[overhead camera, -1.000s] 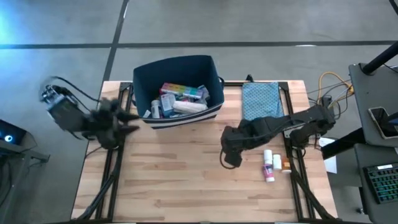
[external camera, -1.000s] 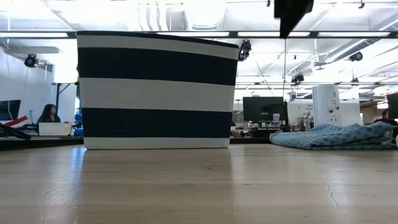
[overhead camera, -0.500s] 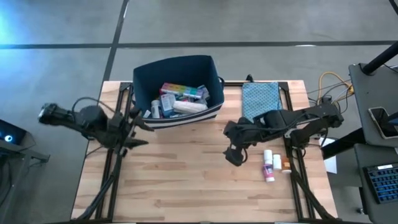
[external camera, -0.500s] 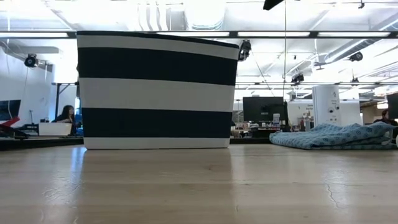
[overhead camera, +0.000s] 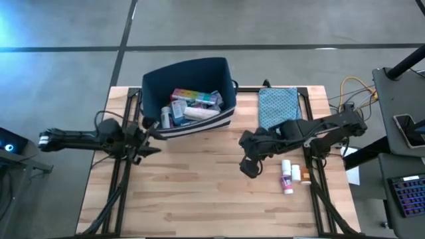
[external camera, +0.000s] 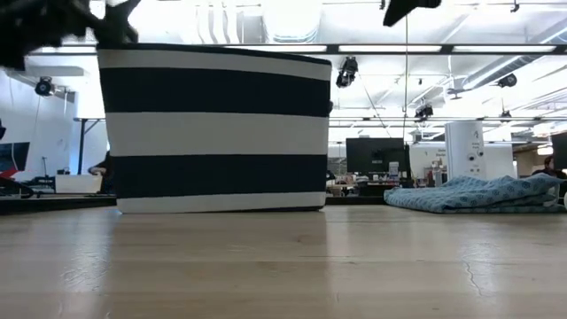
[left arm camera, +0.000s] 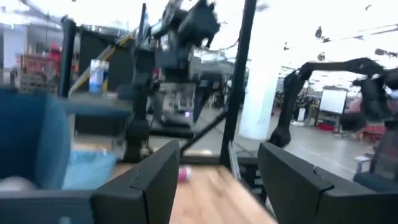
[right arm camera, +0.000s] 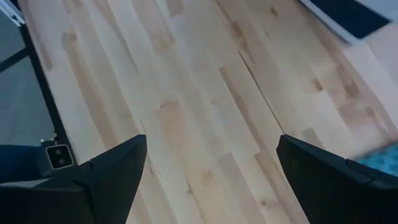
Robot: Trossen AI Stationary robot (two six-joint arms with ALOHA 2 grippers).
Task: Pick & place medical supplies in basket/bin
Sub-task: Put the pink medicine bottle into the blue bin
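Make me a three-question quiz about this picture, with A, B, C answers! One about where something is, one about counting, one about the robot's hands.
1. Where is the teal cloth pouch?
A. inside the bin
B. on the table beside the bin
C. on the floor

2. How many small bottles lie on the table near the right gripper?
A. four
B. one
C. six

3. What is the right gripper holding?
A. a bottle
B. the pouch
C. nothing

Answers: 1 B, the high view shows the pouch flat on the wood, right of the navy bin. 2 A, four lie together there. 3 C, the right wrist view shows fingers spread apart over bare table.
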